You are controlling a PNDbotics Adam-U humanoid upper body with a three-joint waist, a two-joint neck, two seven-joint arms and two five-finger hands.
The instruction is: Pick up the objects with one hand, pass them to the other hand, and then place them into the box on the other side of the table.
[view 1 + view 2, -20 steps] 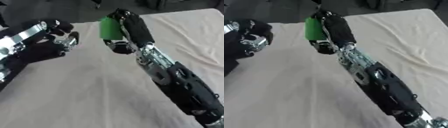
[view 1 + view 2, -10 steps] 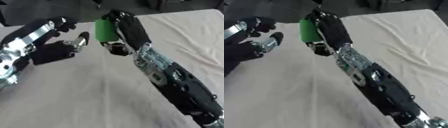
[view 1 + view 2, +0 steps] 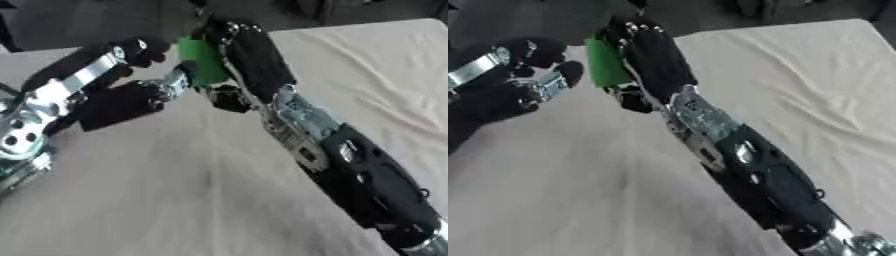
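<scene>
Right robot hand [image 3: 249, 60] grips green object [image 3: 201, 60].

A desk [image 3: 815, 75] covered in a pale beige cloth [image 3: 175, 200] fills most of both views, running from the lower left up to the upper right. The cloth lies in soft creases, clearest toward the right side, with a faint fold line down the lower middle. Light is even and dull, with no hard shadows. Beyond the desk's far edge, along the top of the frame, lies a dark grey floor [image 3: 79, 22]. Dark, blurred shapes stand at the upper right edge; what they are cannot be told.
</scene>
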